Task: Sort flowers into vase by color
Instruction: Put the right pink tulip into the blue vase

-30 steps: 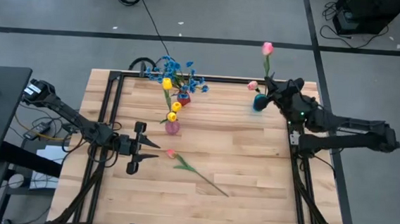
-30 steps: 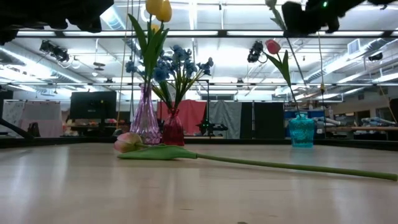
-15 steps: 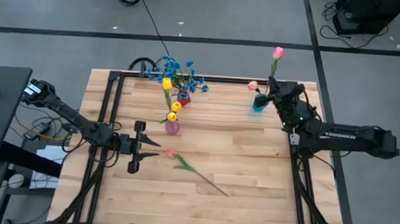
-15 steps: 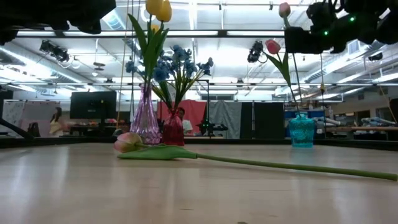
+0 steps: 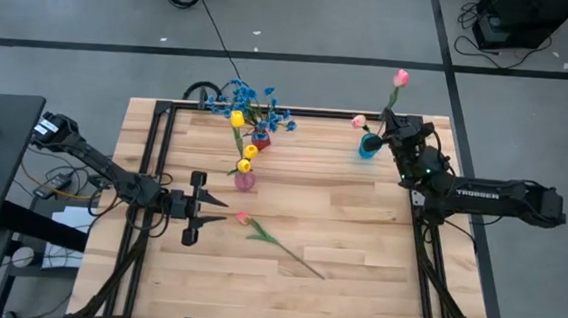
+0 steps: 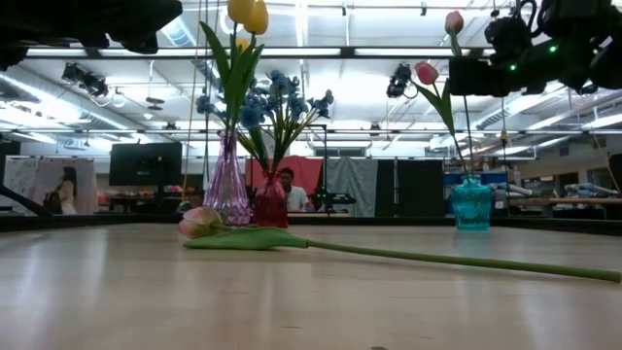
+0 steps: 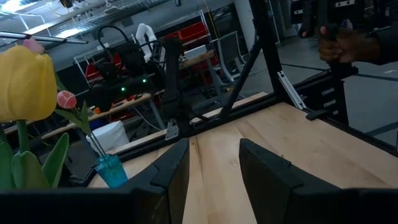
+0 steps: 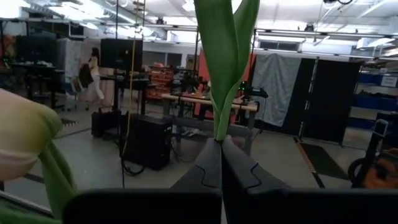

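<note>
Moved: right gripper (image 5: 394, 127) has swung the pink tulip (image 5: 401, 78) upright over the teal vase (image 5: 367, 146).
Right fingers (image 8: 219, 165): clamped on its stem, far right corner.
Left gripper (image 5: 210, 211): spread apart, near left edge.

held tulip (image 8: 225, 56) bloom cut off

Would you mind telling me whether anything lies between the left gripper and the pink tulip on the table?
Nothing visible does. The left gripper, fingers open, sits beside the pink tulip, with only bare table between them. The purple vase stands farther back, off that line.
</note>
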